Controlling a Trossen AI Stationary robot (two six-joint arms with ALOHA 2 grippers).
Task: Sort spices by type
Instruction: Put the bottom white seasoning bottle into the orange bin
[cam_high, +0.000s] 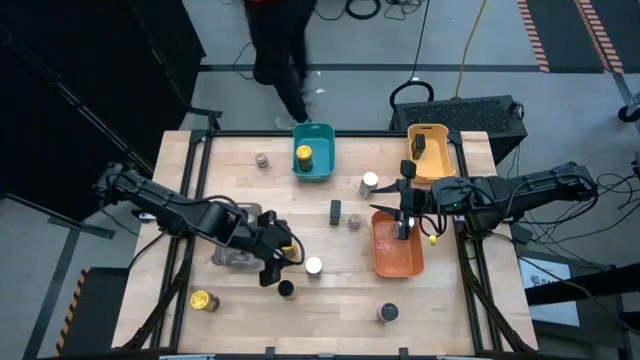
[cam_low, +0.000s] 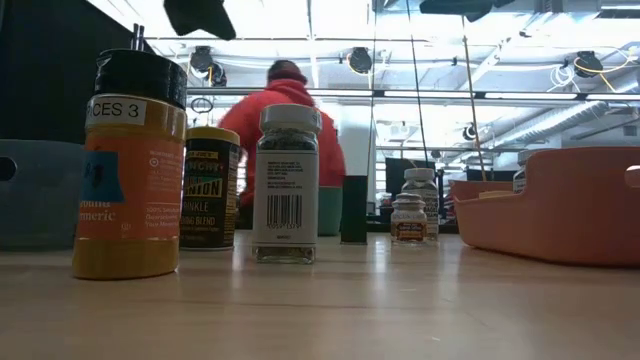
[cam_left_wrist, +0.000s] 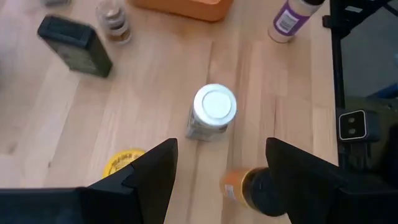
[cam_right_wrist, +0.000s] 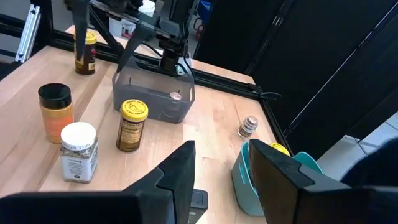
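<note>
My left gripper (cam_high: 275, 262) (cam_left_wrist: 221, 149) hangs open over the table's near middle, beside the grey tray (cam_high: 232, 252). Below it stand a white-topped jar (cam_left_wrist: 214, 111) (cam_high: 313, 266), a black-topped orange jar (cam_left_wrist: 255, 190) (cam_high: 286, 289) and a yellow-topped jar (cam_left_wrist: 124, 163). My right gripper (cam_high: 405, 222) (cam_right_wrist: 221, 155) is open above the orange tray (cam_high: 397, 250), holding nothing. One yellow-topped jar (cam_high: 304, 155) stands in the teal tray (cam_high: 322, 168). A black jar (cam_high: 420, 145) lies in the yellow tray (cam_high: 440, 165).
More jars stand loose on the table: a slim black one (cam_high: 335, 211), a small one (cam_high: 355, 222), a white-topped one (cam_high: 369, 183), another small one (cam_high: 262, 160), a yellow-topped one (cam_high: 203, 300) and a grey-topped one (cam_high: 388, 313). A person (cam_high: 280, 50) stands beyond the far edge.
</note>
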